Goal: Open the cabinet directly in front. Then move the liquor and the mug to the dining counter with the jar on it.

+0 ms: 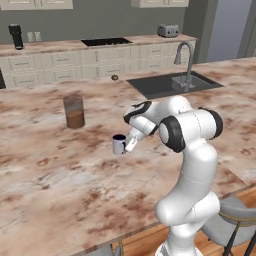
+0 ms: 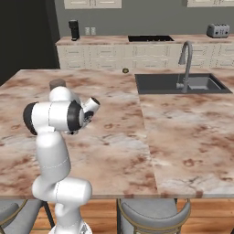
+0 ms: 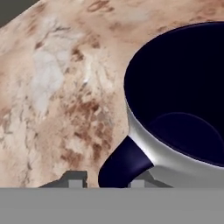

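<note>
The small grey mug with its navy inside stands upright on the brown-and-white marble dining counter. My gripper reaches down to it from the right. In the hand view the mug is very close and its dark handle lies between my gripper's two tips. The jaws stand slightly apart, with a small gap beside the handle. The glass jar with brown contents stands on the same counter, to the mug's left and farther back. The liquor is out of view. Cream wall cabinets are cut off at the top edge.
A dark sink with a tall faucet is set into the counter at the back right. Grey stools stand at the near edge beside my base. A coffee machine and toaster sit on the far counter.
</note>
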